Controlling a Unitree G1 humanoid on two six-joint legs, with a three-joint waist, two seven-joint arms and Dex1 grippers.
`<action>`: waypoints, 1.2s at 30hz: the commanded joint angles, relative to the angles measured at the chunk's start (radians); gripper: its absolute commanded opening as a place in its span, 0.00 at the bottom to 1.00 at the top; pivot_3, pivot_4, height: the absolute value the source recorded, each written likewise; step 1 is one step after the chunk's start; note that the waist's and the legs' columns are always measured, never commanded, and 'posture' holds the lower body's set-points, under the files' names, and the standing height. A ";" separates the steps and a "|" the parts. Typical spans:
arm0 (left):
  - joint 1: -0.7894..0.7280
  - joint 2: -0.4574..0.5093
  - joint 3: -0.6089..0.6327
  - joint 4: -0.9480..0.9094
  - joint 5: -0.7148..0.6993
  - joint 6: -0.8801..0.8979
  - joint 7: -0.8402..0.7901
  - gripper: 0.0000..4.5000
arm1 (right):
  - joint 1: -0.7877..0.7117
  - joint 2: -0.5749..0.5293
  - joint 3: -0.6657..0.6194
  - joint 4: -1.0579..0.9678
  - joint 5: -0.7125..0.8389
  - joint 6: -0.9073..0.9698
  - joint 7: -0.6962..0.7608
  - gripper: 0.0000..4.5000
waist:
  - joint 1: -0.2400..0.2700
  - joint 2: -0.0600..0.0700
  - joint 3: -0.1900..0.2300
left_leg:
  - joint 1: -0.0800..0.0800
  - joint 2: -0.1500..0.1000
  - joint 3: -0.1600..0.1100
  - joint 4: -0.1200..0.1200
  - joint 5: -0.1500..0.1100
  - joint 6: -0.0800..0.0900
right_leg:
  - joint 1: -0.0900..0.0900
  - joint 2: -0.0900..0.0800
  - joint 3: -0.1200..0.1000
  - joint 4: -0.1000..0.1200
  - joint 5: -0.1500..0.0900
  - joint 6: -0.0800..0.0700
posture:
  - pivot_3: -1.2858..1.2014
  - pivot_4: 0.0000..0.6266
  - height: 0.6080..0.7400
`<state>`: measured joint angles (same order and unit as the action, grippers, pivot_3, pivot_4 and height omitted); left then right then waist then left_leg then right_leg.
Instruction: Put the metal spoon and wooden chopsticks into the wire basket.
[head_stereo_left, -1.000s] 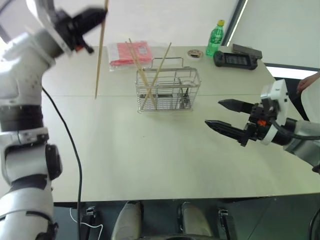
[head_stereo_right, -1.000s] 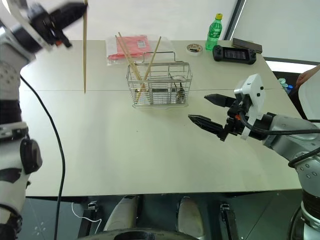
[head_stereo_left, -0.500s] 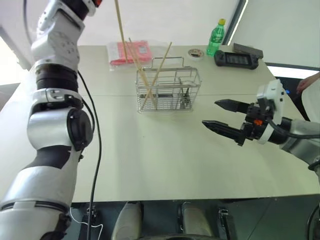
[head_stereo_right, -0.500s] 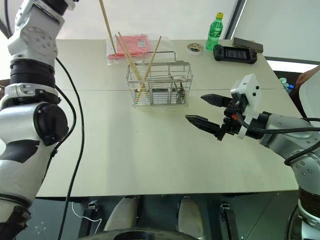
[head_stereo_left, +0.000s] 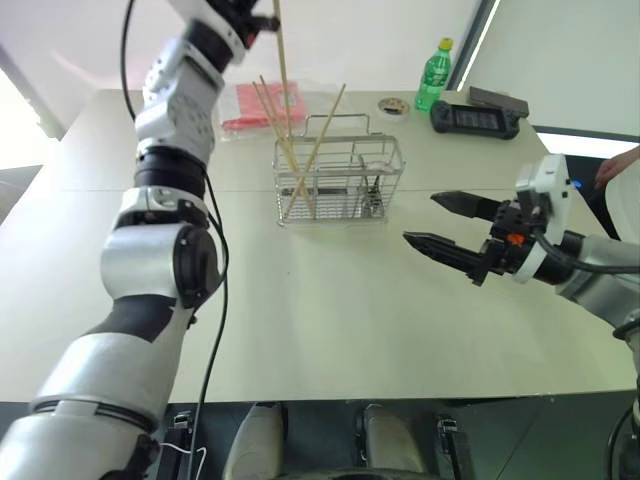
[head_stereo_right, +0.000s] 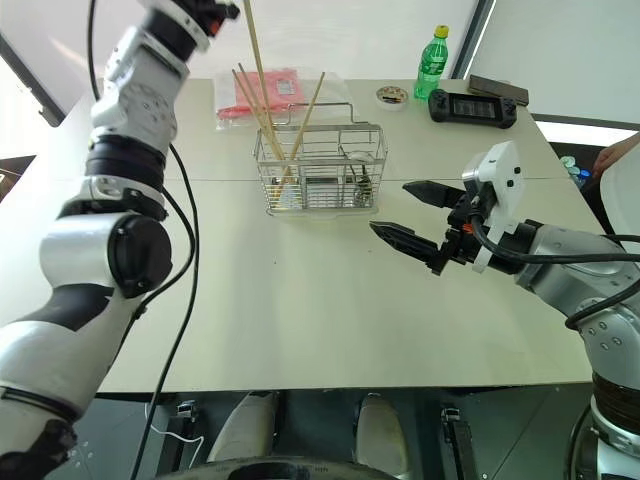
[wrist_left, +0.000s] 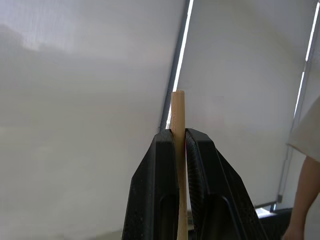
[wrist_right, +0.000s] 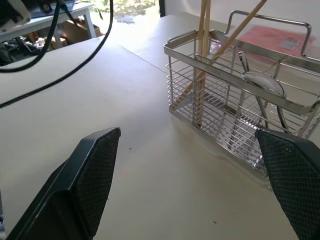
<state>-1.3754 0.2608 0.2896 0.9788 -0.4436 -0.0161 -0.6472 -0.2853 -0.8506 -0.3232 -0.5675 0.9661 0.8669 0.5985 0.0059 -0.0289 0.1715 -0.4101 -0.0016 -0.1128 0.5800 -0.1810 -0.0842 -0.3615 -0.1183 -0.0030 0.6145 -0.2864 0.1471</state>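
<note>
The left gripper (head_stereo_left: 262, 12), clamped on a wooden chopstick (head_stereo_left: 281, 70), has swung over the wire basket (head_stereo_left: 338, 180) and must lower it in; the right gripper (head_stereo_left: 452, 224) waits open.

From my remote seat this reads as an office or meeting room turned into a robot test space. I see 1 large pale table (head_stereo_left: 330, 330) with a seam across it, plain white walls behind, and a dark vertical frame at the far right like a glass partition or window edge. Loose items sit at the far end: a green plastic bottle (head_stereo_left: 431, 75), a black handheld controller (head_stereo_left: 475, 118), a roll of tape (head_stereo_left: 392, 105) and a red packet (head_stereo_left: 268, 105). A person's arm (wrist_left: 302, 200) shows at the side, beside tall blinds
</note>
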 joint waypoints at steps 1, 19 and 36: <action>0.047 -0.019 -0.011 -0.087 0.020 -0.023 0.017 0.01 | -0.031 0.003 -0.008 -0.035 0.016 -0.018 -0.012 1.00 | -0.001 0.000 0.000 | 0.000 0.000 0.000 0.000 0.000 0.000 | 0.000 0.000 0.000 0.000 0.000 0.000 | 0.52 0.24 0.86; 0.231 -0.101 -0.018 -0.293 0.003 0.057 0.119 0.97 | -0.048 0.015 0.003 -0.009 -0.006 -0.026 -0.002 1.00 | 0.004 0.000 0.000 | 0.000 0.000 0.000 0.000 0.000 0.000 | 0.000 0.000 0.000 0.000 0.000 0.000 | 0.52 0.24 0.86; 0.418 0.480 -0.020 -0.844 -0.095 0.570 -0.166 0.99 | -0.103 0.026 0.078 0.089 -0.079 -0.082 0.087 1.00 | -0.028 0.002 0.000 | 0.001 0.000 0.000 -0.001 0.000 0.000 | 0.000 0.000 0.000 0.000 0.000 0.000 | 0.52 0.24 0.86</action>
<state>-0.9734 0.6899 0.2514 0.1946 -0.5241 0.5179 -0.7539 -0.3710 -0.8177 -0.2315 -0.4786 0.8981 0.8135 0.6688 -0.0223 -0.0272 0.1720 -0.4089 -0.0016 -0.1129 0.5782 -0.1809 -0.0844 -0.3621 -0.1182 -0.0023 0.6149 -0.2863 0.1469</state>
